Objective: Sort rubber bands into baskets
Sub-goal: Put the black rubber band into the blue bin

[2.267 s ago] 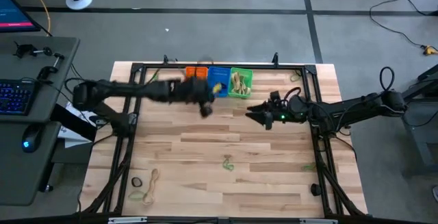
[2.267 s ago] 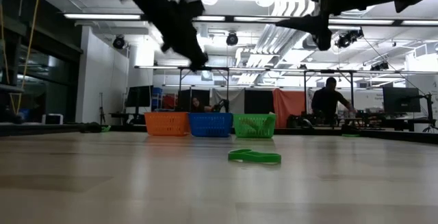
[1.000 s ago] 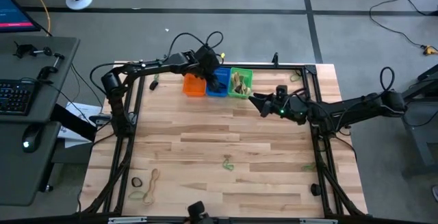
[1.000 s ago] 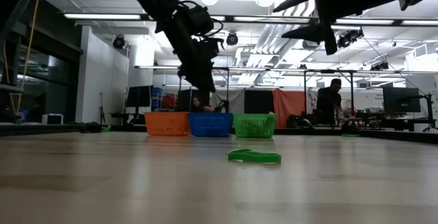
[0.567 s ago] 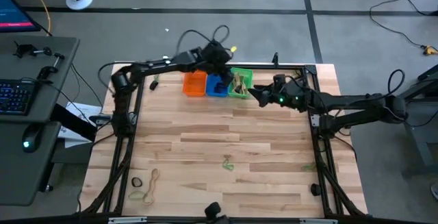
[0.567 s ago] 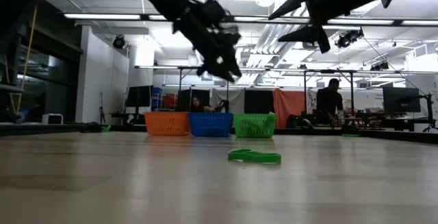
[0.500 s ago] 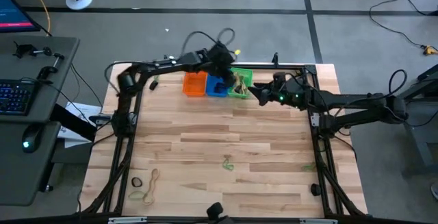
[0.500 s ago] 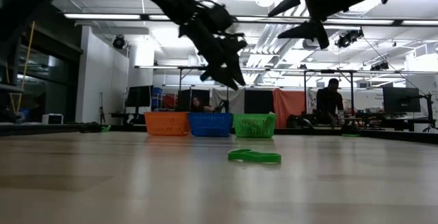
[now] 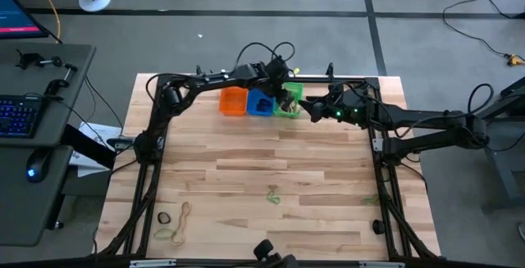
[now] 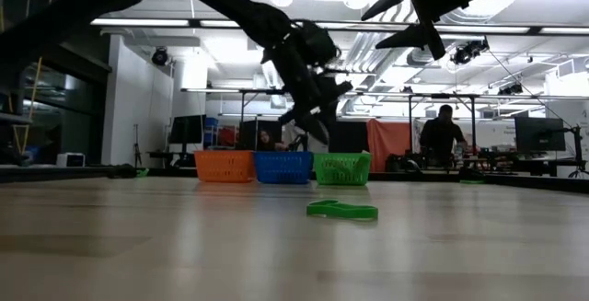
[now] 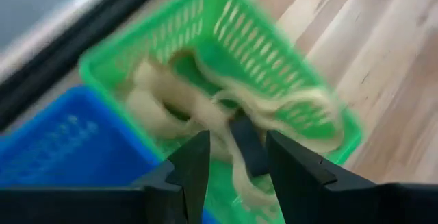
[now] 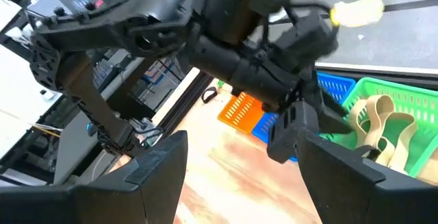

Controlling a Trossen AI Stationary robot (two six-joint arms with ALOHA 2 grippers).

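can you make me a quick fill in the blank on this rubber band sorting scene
1. The tan rubber bands lie in the ____ basket.
2. In the row of three baskets, the blue basket sits between the green basket and the ____ one.
3. The left claw hangs over the ____ basket.
4. The loose band alone mid-table, seen from table height, is ____ in colour.

Missing words: green; orange; green; green
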